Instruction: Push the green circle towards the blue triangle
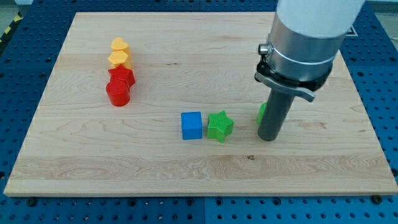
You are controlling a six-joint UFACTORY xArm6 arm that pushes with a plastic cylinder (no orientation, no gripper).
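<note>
Rod end, my tip (268, 138), rests on the wooden board (74, 155) holding nothing, pressed against and hiding most of the green circle block (262, 112), right of the green star block (219, 126); blue triangle hidden

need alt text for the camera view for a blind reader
My tip rests on the wooden board, covering most of the green circle, of which only a sliver shows at the rod's left. A green star and blue cube lie to its left; red and yellow blocks cluster at upper left.
</note>
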